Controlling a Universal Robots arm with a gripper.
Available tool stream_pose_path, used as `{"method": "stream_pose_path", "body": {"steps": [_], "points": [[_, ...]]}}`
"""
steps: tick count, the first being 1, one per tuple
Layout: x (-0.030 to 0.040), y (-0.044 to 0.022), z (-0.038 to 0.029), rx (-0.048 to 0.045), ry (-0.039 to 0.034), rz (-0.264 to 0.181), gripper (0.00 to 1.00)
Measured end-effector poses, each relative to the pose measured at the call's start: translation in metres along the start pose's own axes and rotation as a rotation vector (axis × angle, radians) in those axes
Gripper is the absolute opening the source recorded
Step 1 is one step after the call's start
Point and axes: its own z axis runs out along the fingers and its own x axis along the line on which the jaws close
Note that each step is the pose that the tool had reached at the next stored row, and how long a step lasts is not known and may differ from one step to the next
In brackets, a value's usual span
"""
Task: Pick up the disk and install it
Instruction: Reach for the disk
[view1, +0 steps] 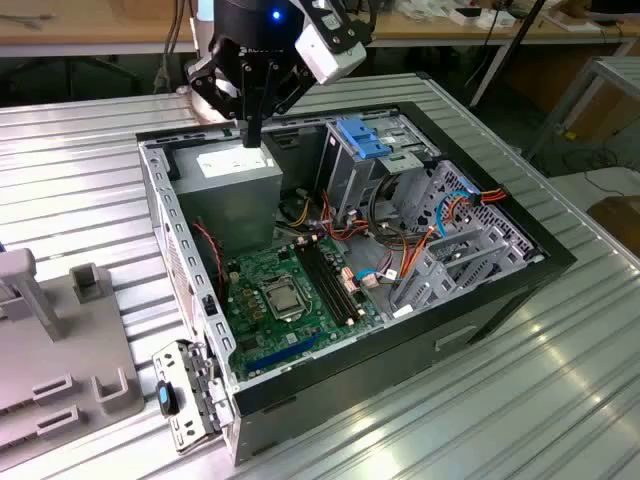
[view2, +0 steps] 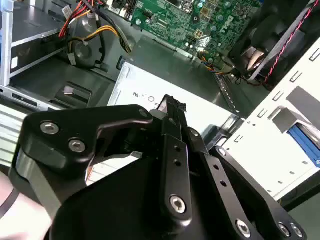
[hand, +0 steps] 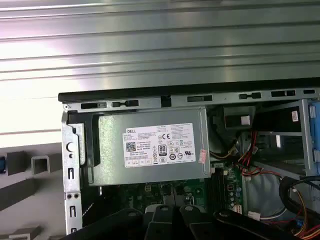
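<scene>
Gripper (view1: 252, 138) fingers together, empty, hovering over power supply (view1: 235, 165), upper left of exterior view. Disk (view1: 443, 208) apparently the blue-tabbed unit in drive cage, centre right. Well apart, down-right of gripper.

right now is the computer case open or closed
Open: the computer case has no side cover on, with motherboard and power supply exposed.

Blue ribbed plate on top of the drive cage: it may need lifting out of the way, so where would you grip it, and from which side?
Probably from above, pinching the light-blue ribbed plate across two opposite outer edges. It lies face-up on top of the drive cage, so its top is open, while the cage's metal walls sit right under its sides and leave little room for a sideways approach.
</scene>
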Motion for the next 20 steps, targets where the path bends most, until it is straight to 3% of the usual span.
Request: {"method": "stream_pose_path", "body": {"steps": [2,4,20], "points": [[0.0105,-0.0008,-0.0003,0.0,0.0,0.0,0.11],[0.0165,-0.0013,-0.0005,0.0,0.0,0.0,0.11],[0.0492,-0.0038,-0.0013,-0.0001,0.0,0.0,0.11]]}}
